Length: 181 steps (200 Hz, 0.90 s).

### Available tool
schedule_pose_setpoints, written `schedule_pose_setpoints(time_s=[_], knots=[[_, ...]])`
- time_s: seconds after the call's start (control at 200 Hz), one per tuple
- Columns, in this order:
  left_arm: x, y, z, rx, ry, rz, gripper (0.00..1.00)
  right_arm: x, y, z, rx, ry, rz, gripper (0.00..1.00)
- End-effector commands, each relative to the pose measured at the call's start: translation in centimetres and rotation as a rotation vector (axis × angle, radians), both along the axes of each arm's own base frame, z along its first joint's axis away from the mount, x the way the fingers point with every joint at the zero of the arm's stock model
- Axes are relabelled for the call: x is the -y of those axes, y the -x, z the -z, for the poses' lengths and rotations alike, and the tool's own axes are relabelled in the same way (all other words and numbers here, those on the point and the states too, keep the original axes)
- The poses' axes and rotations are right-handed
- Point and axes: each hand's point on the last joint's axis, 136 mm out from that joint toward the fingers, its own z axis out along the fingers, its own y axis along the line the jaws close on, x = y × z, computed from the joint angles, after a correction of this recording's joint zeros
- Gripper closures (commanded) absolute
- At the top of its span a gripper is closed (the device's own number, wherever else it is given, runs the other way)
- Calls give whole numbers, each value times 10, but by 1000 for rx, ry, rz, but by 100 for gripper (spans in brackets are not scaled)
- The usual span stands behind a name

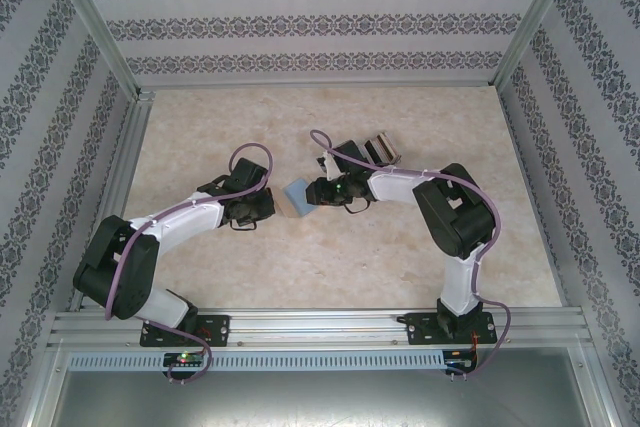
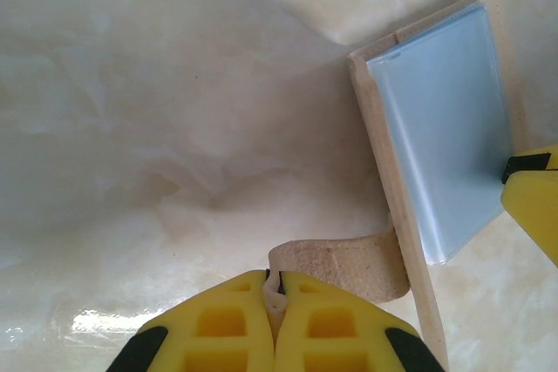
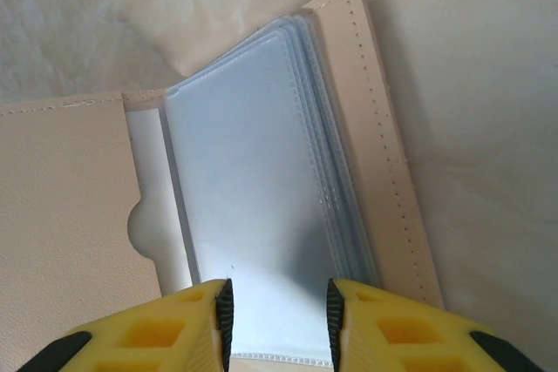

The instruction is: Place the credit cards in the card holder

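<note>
1. pinching the tan strap [image 2: 349, 260] of the card holder [image 3: 375, 145], the left gripper [image 2: 278, 283] sits at the bottom centre of its wrist view. its yellow jaws are closed flat on the strap's end. as a judgement, this anchors the holder so it cannot slide on the table [image 1: 400, 257] while the other arm works.
2. the holder lies open in the middle of the top view, between the two grippers. its clear sleeves [image 3: 253, 189] face up, fanned against the stitched cover at the right of the right wrist view. a tan pocket flap [image 3: 61, 198] fills the left of that view.
3. the right gripper [image 3: 281, 302] is at the bottom centre of its wrist view with its jaws narrowly parted. the sleeves' lower edge shows in the gap. nothing looks clamped there, and i cannot tell whether the tips press on the plastic.
4. at the right edge of the left wrist view, one black-tipped finger [image 2: 532, 198] of the right gripper meets the side of the sleeves. it is probably placed to lift or part a sleeve and open a slot.
5. a striped dark-and-light object [image 1: 380, 147] lies just above and to the right of the holder in the top view. it is likely the credit cards, though it is too small to be sure.
6. neither gripper carries a card, so by my reading the loading has not begun. a sleeve mouth must be opened first.
</note>
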Motion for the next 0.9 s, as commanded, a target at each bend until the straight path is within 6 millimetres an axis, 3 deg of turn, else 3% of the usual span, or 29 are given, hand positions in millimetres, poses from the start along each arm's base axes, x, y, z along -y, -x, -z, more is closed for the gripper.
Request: schedule_pose_setpoints(time_s=[0.0, 0.255, 0.47, 0.899], knots=[[-5, -5, -5, 26, 1, -25, 100, 10, -5, -8, 48, 35, 16, 63], [-4, -7, -3, 22, 3, -22, 100, 16, -10, -19, 89, 38, 38, 63], [-2, -8, -3, 21, 10, -19, 100, 20, -12, -6, 74, 82, 38, 63], [0, -8, -1, 17, 22, -16, 100, 2, -3, 9, 12, 61, -11, 63]])
